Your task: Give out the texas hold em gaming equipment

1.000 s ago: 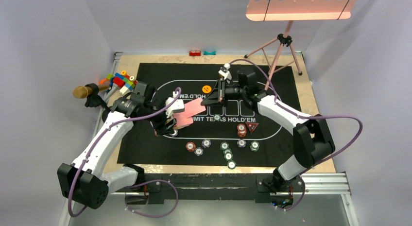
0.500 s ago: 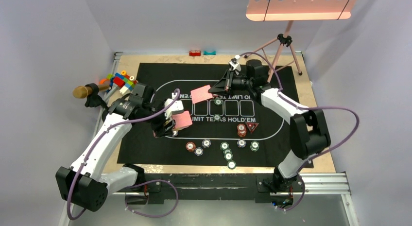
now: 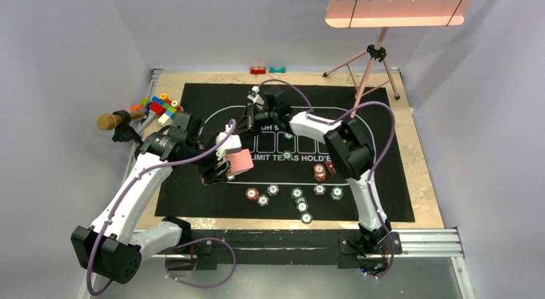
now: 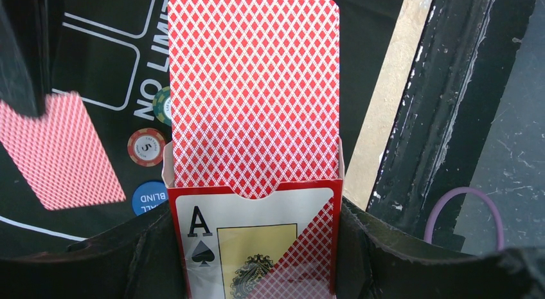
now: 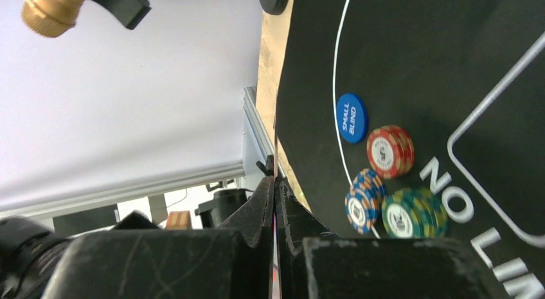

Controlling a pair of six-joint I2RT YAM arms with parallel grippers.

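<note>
Right hand (image 5: 276,186) has swung left, pinching one card (image 4: 61,151) edge-on; left hand (image 4: 254,263) clamps the deck (image 4: 254,99).

Take the mat (image 5: 418,67) as your landmark: black, with white lines and white lettering. On it you have a blue disc (image 5: 351,117) with white words, a red chip (image 5: 389,151) with pale edge stripes, a blue-and-orange chip (image 5: 364,199) and a green chip (image 5: 411,212) with a striped rim. Above the mat, the cards (image 4: 254,93) and the single card (image 4: 61,151) show a red-and-white diamond lattice (their box (image 4: 254,247) is white-fronted, with a black ace of spades and a yellow panel). Beyond the mat's edge, the microphone head (image 5: 48,9) is gold.
</note>
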